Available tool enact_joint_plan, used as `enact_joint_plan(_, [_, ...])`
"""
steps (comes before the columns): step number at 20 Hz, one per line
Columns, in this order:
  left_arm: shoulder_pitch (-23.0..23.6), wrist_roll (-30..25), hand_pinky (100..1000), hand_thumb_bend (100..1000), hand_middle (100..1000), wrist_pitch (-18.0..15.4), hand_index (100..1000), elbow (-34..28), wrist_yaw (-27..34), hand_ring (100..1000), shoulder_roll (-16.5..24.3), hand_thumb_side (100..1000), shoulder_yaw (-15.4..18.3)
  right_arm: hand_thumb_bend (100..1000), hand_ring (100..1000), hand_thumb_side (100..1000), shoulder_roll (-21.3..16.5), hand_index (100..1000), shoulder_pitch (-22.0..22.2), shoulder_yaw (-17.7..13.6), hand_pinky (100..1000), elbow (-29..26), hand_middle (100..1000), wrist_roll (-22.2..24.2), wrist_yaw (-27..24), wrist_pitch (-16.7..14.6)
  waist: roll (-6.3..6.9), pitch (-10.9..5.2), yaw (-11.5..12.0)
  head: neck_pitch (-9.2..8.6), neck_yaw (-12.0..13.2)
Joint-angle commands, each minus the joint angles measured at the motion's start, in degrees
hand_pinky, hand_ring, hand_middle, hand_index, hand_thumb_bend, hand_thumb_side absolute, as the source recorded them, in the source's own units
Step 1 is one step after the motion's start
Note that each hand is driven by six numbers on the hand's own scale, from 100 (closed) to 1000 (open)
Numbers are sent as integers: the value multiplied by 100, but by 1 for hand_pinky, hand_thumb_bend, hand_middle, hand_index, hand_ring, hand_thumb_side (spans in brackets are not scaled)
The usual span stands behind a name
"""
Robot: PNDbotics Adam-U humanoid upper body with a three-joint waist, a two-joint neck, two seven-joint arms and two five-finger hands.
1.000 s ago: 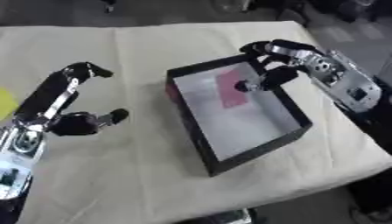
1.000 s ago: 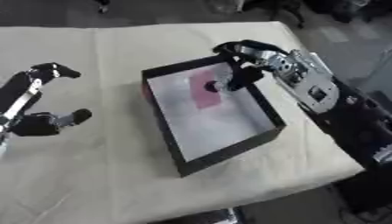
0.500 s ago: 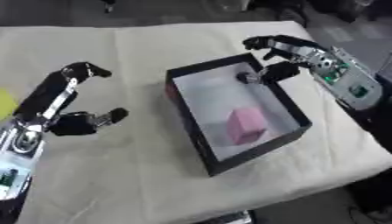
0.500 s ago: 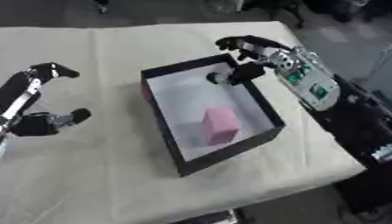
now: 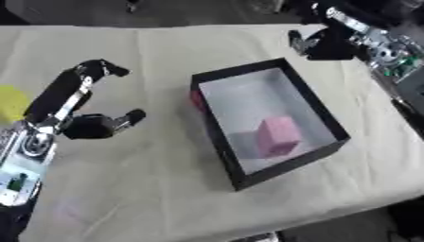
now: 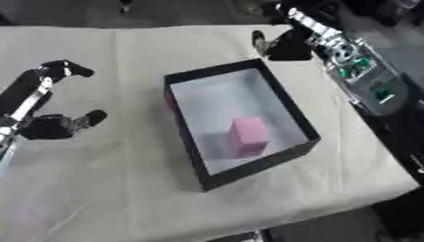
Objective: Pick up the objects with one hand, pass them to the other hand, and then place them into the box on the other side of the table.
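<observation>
Pink block (image 5: 278, 135) inside black box (image 5: 248, 175); left robot hand (image 5: 83, 111) open.

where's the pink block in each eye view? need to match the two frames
Left eye view: the pink block lies inside the black box, in its near right part, right of picture centre.
Right eye view: the same block sits nearer picture centre, again in the box's near part.
Shared landmark: the box's near corner, below and left of the block in both views.
</observation>
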Motion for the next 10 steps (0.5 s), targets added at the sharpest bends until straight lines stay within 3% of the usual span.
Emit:
enact_joint_plan(1, [-118,11,972,482,701,86,821,-204,123,811,167,682,107,100,966,352,-315,973,29,-305,763,-343,943,-422,-553,-65,96,-213,-10,-13,114])
enact_joint_plan(4, [-138,14,973,409,702,165,823,-277,198,812,253,694,169,100,957,327,-319,972,124,-450,751,-425,939,-580,-866,-150,124,-223,-3,-13,220])
enact_joint_plan(10, [-177,-60,977,410,719,300,825,-329,347,818,472,701,286,100,926,251,-261,957,316,-762,734,-530,920,-950,-1344,-495,159,-224,13,-13,352])
